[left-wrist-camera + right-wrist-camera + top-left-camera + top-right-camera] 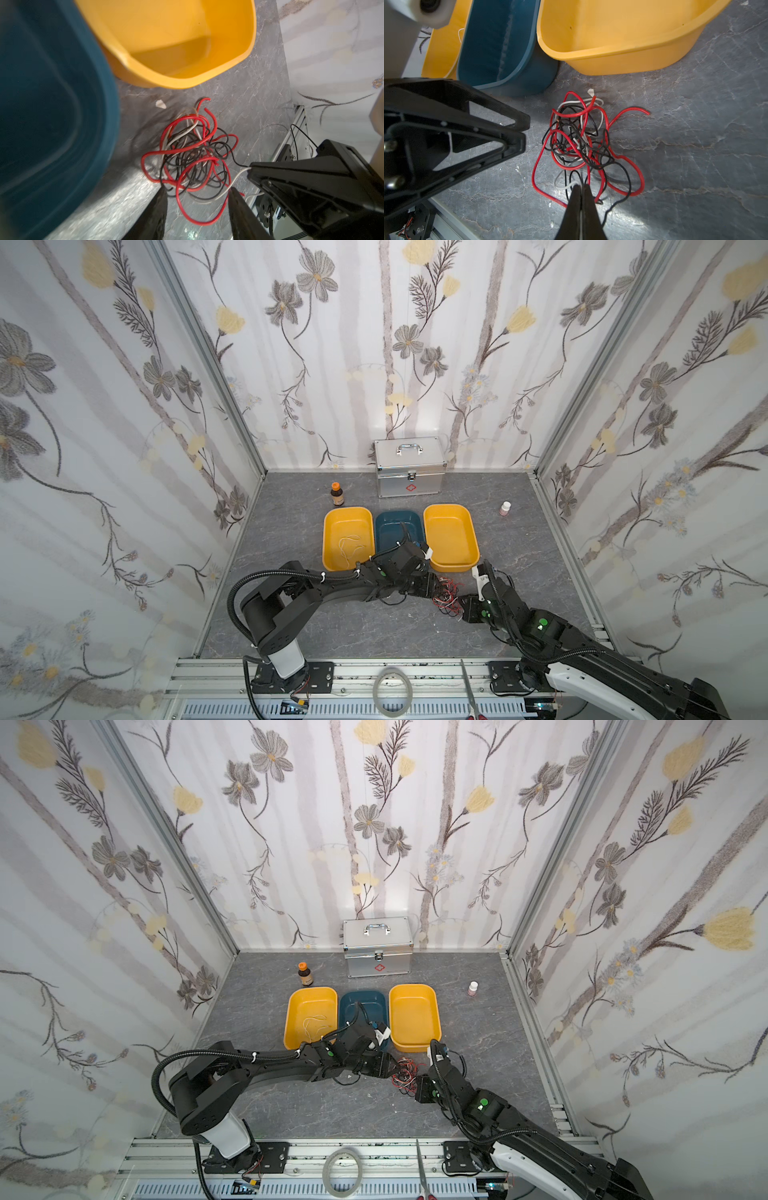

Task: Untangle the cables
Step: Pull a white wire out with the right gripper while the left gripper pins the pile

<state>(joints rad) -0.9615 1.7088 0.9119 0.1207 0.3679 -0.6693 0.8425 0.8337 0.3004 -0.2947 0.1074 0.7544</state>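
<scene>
Early days: one white cable sits in the left-of-frame yellow bin, other cables a knot on the tabletop at lower centre in both top views; left gripper part-open, empty, right gripper clamped on a white strand.

Bright, even light; blurred wrist-view edges.

Glossy plastic-coated cables on a faintly shiny stone-look surface, smooth yellow plastic tub, ribbed brushed-aluminium case.
</scene>
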